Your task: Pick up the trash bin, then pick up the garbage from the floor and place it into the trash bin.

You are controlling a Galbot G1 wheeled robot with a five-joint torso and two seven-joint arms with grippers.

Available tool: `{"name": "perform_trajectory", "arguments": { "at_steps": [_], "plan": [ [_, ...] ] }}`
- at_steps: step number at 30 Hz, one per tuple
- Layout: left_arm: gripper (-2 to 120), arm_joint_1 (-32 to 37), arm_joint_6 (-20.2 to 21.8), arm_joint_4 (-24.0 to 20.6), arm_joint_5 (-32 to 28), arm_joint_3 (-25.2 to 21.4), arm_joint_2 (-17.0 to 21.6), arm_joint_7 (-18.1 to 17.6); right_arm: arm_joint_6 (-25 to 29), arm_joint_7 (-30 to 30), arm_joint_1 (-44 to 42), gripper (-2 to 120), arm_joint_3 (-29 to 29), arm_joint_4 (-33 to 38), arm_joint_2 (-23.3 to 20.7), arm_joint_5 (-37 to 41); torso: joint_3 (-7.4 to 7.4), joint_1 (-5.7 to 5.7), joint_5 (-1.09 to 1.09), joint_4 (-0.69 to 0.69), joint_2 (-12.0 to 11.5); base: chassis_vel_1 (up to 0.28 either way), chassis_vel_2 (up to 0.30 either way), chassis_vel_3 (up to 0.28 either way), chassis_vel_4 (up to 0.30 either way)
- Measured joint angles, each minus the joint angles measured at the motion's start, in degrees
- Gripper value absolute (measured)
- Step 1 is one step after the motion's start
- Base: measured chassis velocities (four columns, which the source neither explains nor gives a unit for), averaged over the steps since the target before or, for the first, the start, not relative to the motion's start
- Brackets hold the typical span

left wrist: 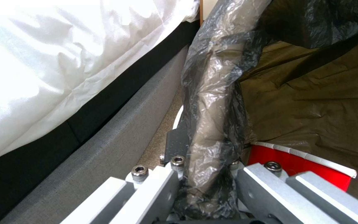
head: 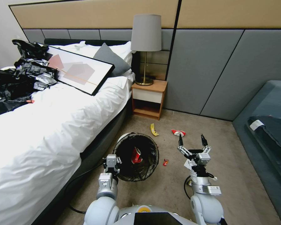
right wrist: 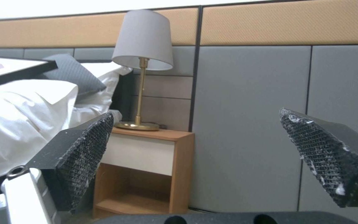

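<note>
The trash bin (head: 137,170), white with a dark bag liner, is held up beside the bed, its mouth facing up at me. My left gripper (head: 113,162) is shut on its near-left rim; in the left wrist view the fingers (left wrist: 266,186) clamp the bag-covered rim (left wrist: 212,118). A red-and-white piece of garbage (head: 136,155) (left wrist: 307,166) lies inside. On the carpet lie a yellow wrapper, a red-and-white wrapper (head: 178,132) and a small red scrap (head: 165,162). My right gripper (head: 192,141) (right wrist: 206,149) hovers open and empty, right of the bin and short of the red-and-white wrapper.
The bed (head: 53,125) with white bedding borders the left, with a framed picture (head: 81,72) and a heap of black and silver plastic (head: 18,78) on it. A nightstand (head: 148,99) with a lamp (head: 145,40) stands ahead. A grey sofa (head: 268,125) flanks the right. A black cable (head: 73,184) trails near the bed.
</note>
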Motion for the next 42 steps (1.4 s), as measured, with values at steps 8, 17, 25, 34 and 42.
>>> {"name": "perform_trajectory", "arguments": {
  "at_steps": [8, 17, 25, 34, 42],
  "plan": [
    [0, -0.02, 0.0, -0.01, 0.03, 0.09, 0.15, 0.0, -2.26, 0.41, -0.47, 100, 0.46, 0.52, 0.0, -0.97, 0.0, 0.0, 0.0, 0.0, 0.0, 0.0, 0.0, 0.0, 0.0],
    [0, -0.23, 0.0, 0.12, 0.0, 0.06, 0.21, 0.0, -10.72, -2.63, -0.86, 100, 4.27, -0.94, -1.97, -1.4, 0.0, 0.0, 0.0, 0.0, 0.0, 0.0, 0.0, 0.0, 0.0],
    [0, -0.29, -0.09, 0.26, -0.15, -0.16, 0.23, 0.0, -15.63, -8.92, -0.53, 100, 10.52, -8.45, -7.45, -3.98, 0.0, 0.0, 0.02, 0.0, 0.0, 0.0, 0.0, 0.0, 0.0],
    [0, -0.44, -0.25, 0.35, -0.17, -0.06, 0.27, -0.01, -13.44, -14.16, 1.17, 100, 13.47, -23.64, -12.14, -4.66, 0.0, 0.0, 0.0, 0.0, 0.0, 0.0, 0.0, 0.0, 0.0],
    [0, -0.34, -0.25, 0.29, -0.17, -0.09, 0.27, -0.02, -10.34, -15.71, 5.16, 100, 16.0, -38.84, -14.56, -8.83, 0.0, 0.0, 0.02, 0.0, 0.0, 0.0, 0.0, 0.0, 0.0]
  ]
}}
